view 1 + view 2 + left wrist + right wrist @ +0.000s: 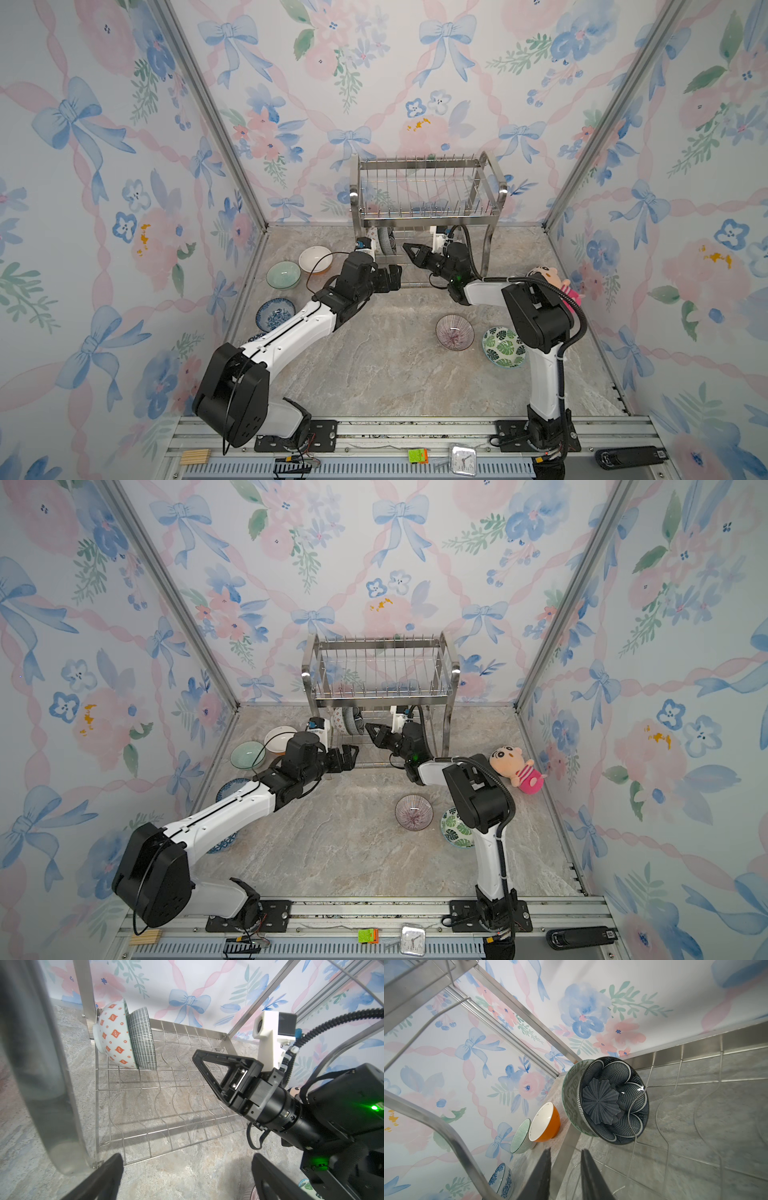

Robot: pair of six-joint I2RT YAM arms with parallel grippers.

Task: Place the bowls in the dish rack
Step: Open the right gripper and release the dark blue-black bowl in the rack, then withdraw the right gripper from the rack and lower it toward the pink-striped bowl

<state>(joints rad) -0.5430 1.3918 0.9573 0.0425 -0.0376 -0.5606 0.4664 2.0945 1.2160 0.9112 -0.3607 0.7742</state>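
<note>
The dish rack (pixel 428 183) (pixel 382 663) stands at the back wall. On its lower tier (pixel 166 1105), two bowls stand on edge, nested: one with orange diamonds outside (pixel 114 1036) and a green pattern inside (pixel 571 1088), and a navy petal bowl (pixel 612 1101) (pixel 143 1041). My right gripper (pixel 405 247) (pixel 565 1150) reaches in under the top tier, a short way from the navy bowl, its jaws narrowly open and empty. My left gripper (pixel 395 276) (pixel 187 1157) hovers wide open and empty at the rack's front left leg.
Left of the rack lie an orange-and-white bowl (pixel 316 258), a pale green bowl (pixel 283 275) and a blue floral bowl (pixel 275 315). A pink-striped bowl (pixel 454 331) and a green leaf bowl (pixel 503 346) sit front right. A plush doll (pixel 557 282) lies by the right wall.
</note>
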